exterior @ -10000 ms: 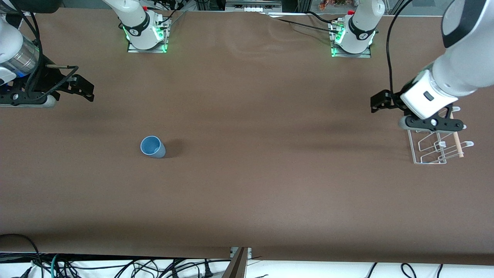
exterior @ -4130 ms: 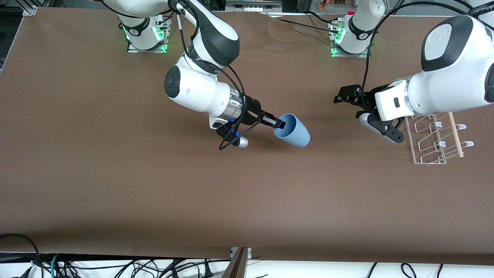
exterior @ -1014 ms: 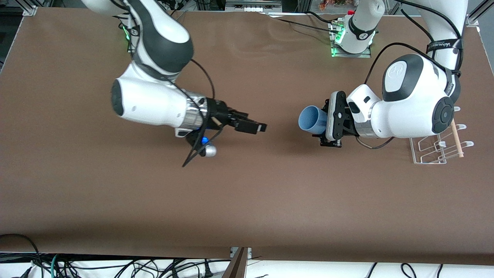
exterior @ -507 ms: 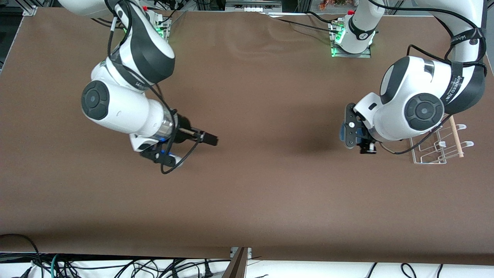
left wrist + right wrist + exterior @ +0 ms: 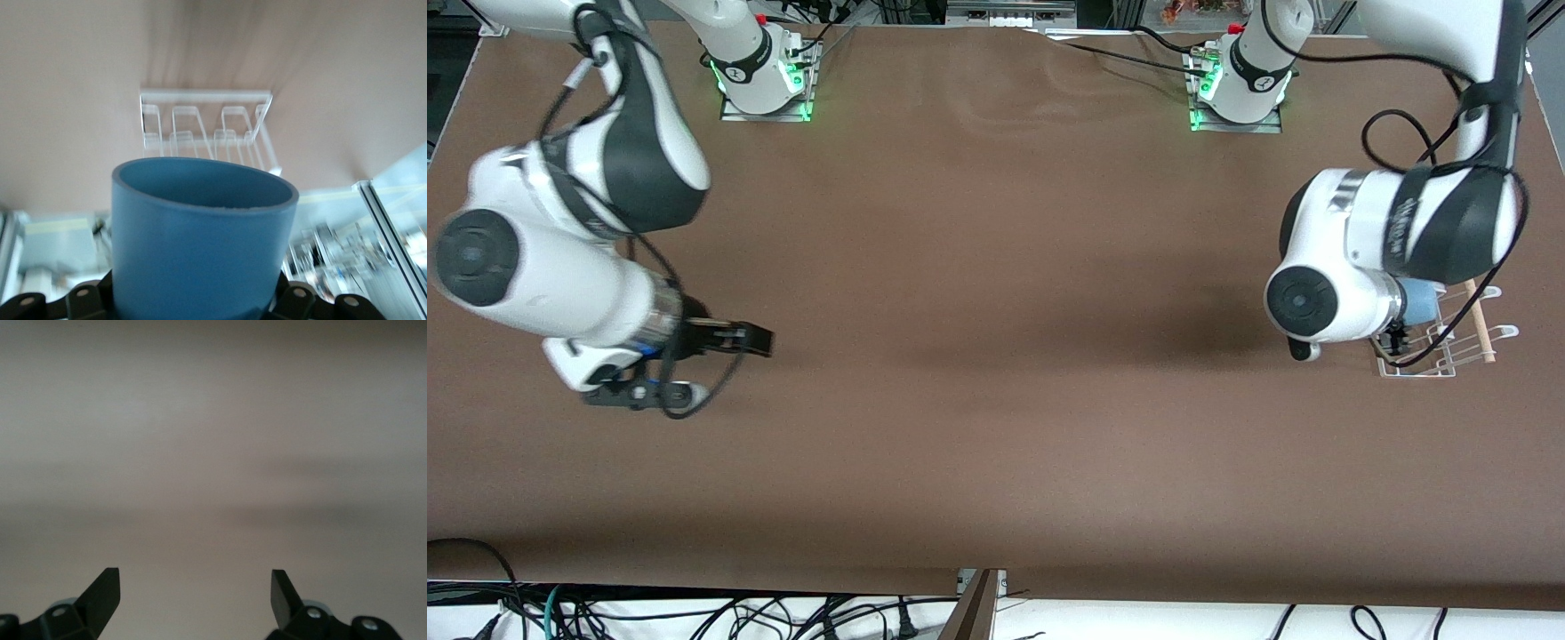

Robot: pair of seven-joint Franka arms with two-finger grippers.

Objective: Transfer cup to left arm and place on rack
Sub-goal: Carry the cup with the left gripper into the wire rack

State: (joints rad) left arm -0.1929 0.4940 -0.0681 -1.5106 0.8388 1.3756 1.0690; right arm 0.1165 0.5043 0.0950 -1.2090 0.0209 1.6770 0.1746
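Observation:
The light-blue cup (image 5: 1420,302) is held in my left gripper (image 5: 1403,322), which is shut on it just over the white wire rack (image 5: 1445,356) at the left arm's end of the table. The left arm's wrist hides most of the cup in the front view. In the left wrist view the cup (image 5: 200,240) fills the space between the jaws of the left gripper (image 5: 203,303), its open mouth facing the rack (image 5: 207,130). My right gripper (image 5: 758,340) is open and empty over bare table at the right arm's end; its view shows the right gripper (image 5: 195,587) with jaws wide apart.
The rack's thin wooden rod (image 5: 1479,318) runs along its side toward the table's end. The brown table (image 5: 996,373) spreads between the two arms. Cables hang below the table edge nearest the front camera.
The left arm has swung the cup from beside the rack to over it. The right arm has drawn back, open and empty, toward its own end of the table.

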